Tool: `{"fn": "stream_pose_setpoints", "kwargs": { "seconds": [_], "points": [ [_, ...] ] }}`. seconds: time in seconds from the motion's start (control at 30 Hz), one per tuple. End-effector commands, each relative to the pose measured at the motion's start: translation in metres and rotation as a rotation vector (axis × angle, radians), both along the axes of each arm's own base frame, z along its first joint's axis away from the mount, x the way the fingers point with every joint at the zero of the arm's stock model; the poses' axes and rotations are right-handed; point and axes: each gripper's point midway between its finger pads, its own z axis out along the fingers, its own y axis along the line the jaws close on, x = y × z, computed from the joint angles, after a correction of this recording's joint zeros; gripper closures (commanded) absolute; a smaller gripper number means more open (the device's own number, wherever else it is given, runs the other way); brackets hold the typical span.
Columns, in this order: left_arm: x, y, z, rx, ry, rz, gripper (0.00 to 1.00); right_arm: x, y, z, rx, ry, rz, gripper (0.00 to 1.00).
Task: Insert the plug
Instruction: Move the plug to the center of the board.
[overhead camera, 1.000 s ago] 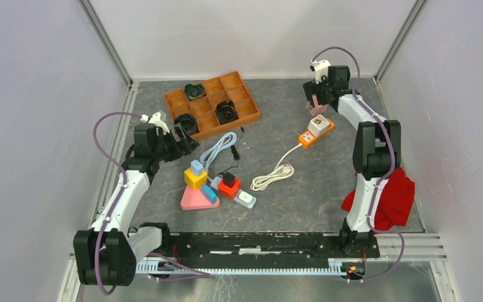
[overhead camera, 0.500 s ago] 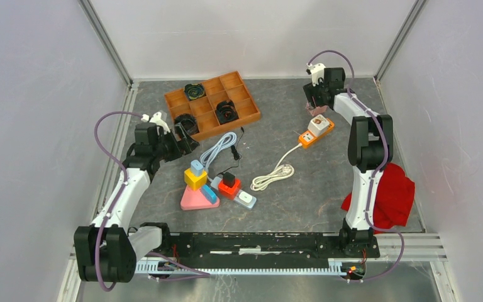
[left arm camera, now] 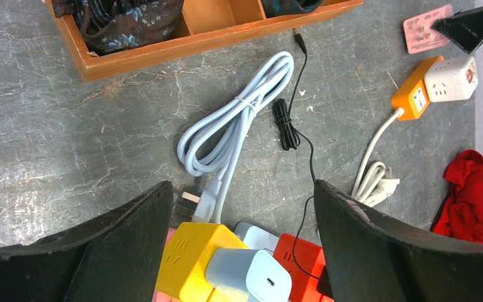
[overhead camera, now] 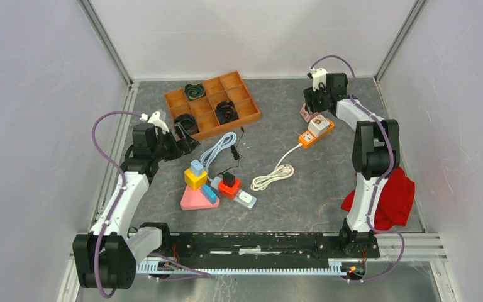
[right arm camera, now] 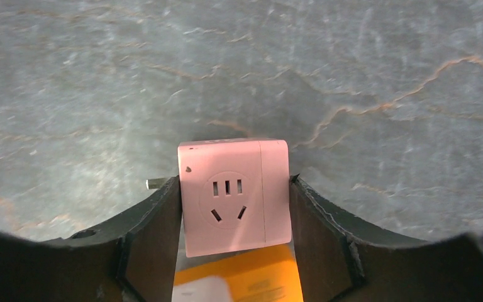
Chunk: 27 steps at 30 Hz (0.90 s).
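1. Clamping the pink plug [right arm camera: 233, 195] from both sides, the right fingers [right arm camera: 154, 229] hold it off the bench [overhead camera: 327, 182], near the far right corner.
2. The plug's socket face, with two slots, a middle mark and two slanted slots, is turned to the wrist camera.
3. One metal pin shows at the plug's left edge in that view, so its pins point sideways along the line between the fingers. The body is near-square, with no clear long axis.
4. An orange strip [right arm camera: 239, 277] lies blurred just under the plug. From above, the strip [overhead camera: 307, 137] runs aslant, near-left to far-right, with a white cube [overhead camera: 319, 124] plugged into its far end. The plug [overhead camera: 304, 114] sits just beyond that end.
5. The strip's white cord [overhead camera: 274, 177] trails to a coil near mid-bench.
6. Markings on the plug and the strip are too small or blurred to read.
7. The left fingers [left arm camera: 119, 251] are spread wide and hold nothing, above a blue cable [left arm camera: 239, 123] and a thin black lead [left arm camera: 287, 119], towards the left edge.
8. A wooden tray [overhead camera: 251, 115] sits towards the far left corner, and a red cloth [overhead camera: 390, 198] lies by the right edge.
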Motion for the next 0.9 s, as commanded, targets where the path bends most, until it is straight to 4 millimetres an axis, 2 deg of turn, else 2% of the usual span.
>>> {"fn": "stream_pose_setpoints", "kwargs": {
  "seconds": [0.0,0.23,0.37,0.5,0.67,0.87],
  "points": [
    [-0.002,-0.003,0.015,0.01,-0.071,-0.036,0.13,-0.001,0.028,0.068,0.109,-0.167,0.051,0.61],
    [-0.005,-0.006,0.021,0.006,-0.094,-0.045,0.14,-0.026,0.048,0.079,0.134,-0.168,0.079,0.64],
    [-0.007,-0.009,0.024,0.004,-0.107,-0.057,0.13,-0.052,0.077,0.076,0.161,-0.153,0.138,0.64],
    [-0.007,-0.011,0.03,0.009,-0.123,-0.063,0.15,-0.087,0.111,0.062,0.148,-0.112,0.198,0.64],
    [-0.007,-0.017,0.039,0.011,-0.145,-0.084,0.2,-0.123,0.141,0.047,0.116,-0.09,0.251,0.62],
    [-0.016,-0.034,0.051,0.035,-0.158,-0.143,0.23,-0.137,0.155,0.029,0.088,-0.056,0.277,0.6]
  ]
}}
